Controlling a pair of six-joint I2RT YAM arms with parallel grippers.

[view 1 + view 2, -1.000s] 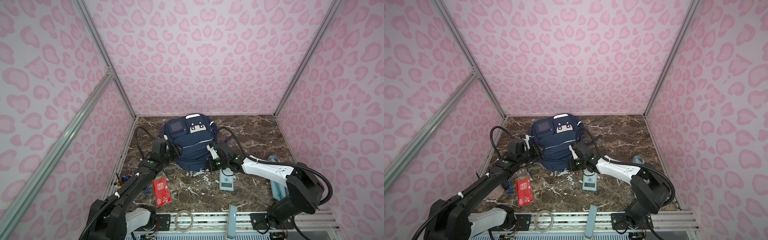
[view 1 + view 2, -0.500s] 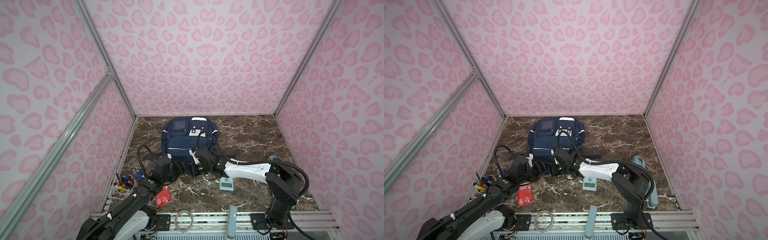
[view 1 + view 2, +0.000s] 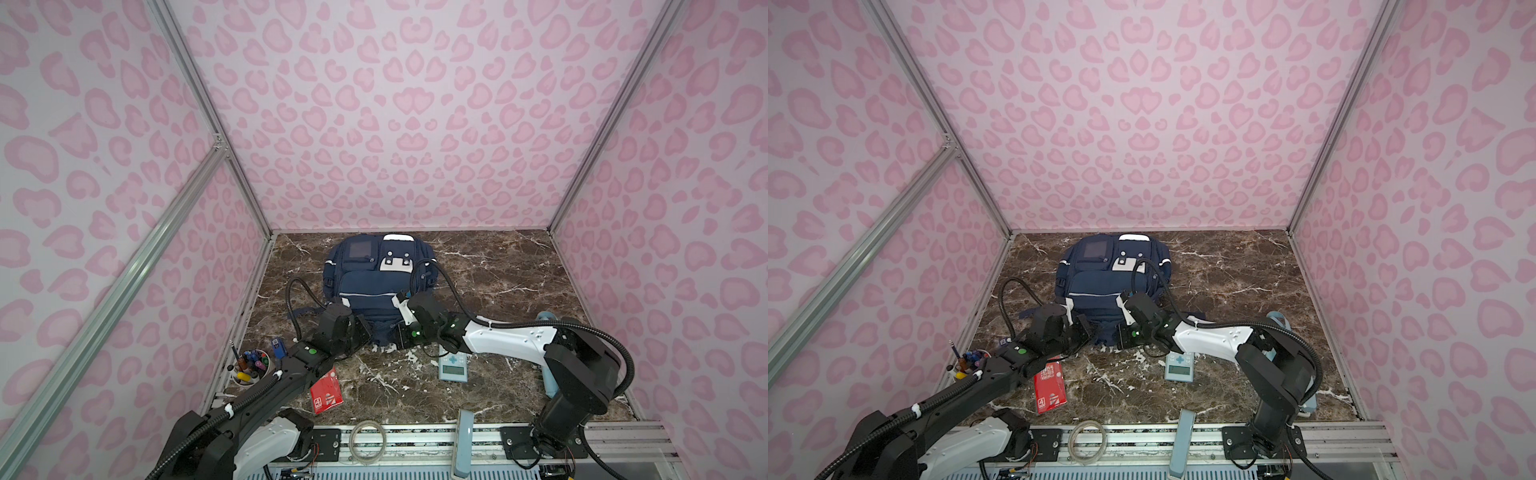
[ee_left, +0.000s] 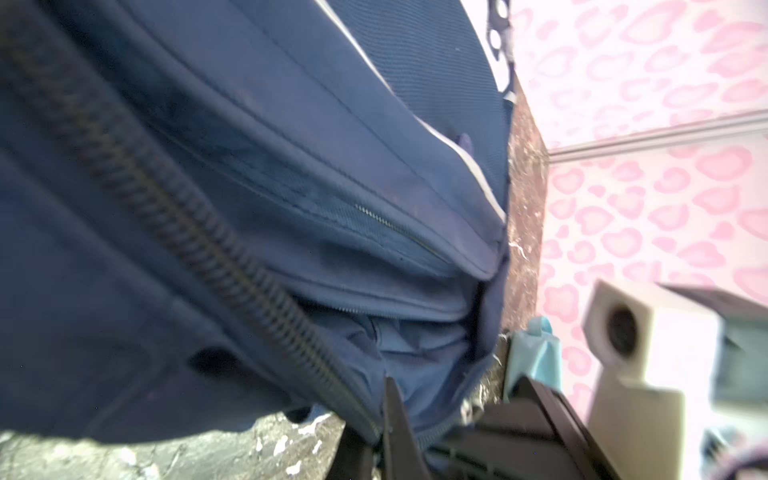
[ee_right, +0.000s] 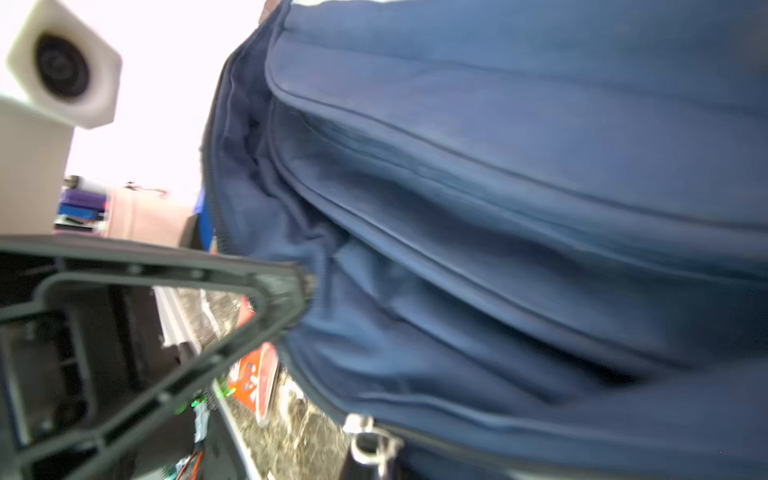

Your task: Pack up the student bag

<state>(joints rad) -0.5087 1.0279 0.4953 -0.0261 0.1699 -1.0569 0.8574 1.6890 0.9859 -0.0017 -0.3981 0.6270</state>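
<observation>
Centrally, toward the back of the brown marble tabletop (image 3: 498,270), the student bag (image 3: 374,282) is laid flat, with its front pockets and white studded patch turned upward, as is seen in both top views. Its near edge is met by both arms. The left gripper (image 3: 365,336) is set at the near left corner. In the left wrist view its jaws are seen closed, with the bag's zippered edge pinched between them. The right gripper (image 3: 400,337) is set against the same edge, further to the right. In the right wrist view its fingers are barely seen at the bottom of the picture, by the metal zipper pull on the bag's zippered edge. The two grippers are placed just beside each other, with a short stretch of the bag's edge between them. A red booklet (image 3: 326,390) is partly covered by the left forearm. A pale blue calculator (image 3: 453,365) is laid near the right wrist, apart from the bag, and a cup of pens (image 3: 249,365) is stood by the left wall.
</observation>
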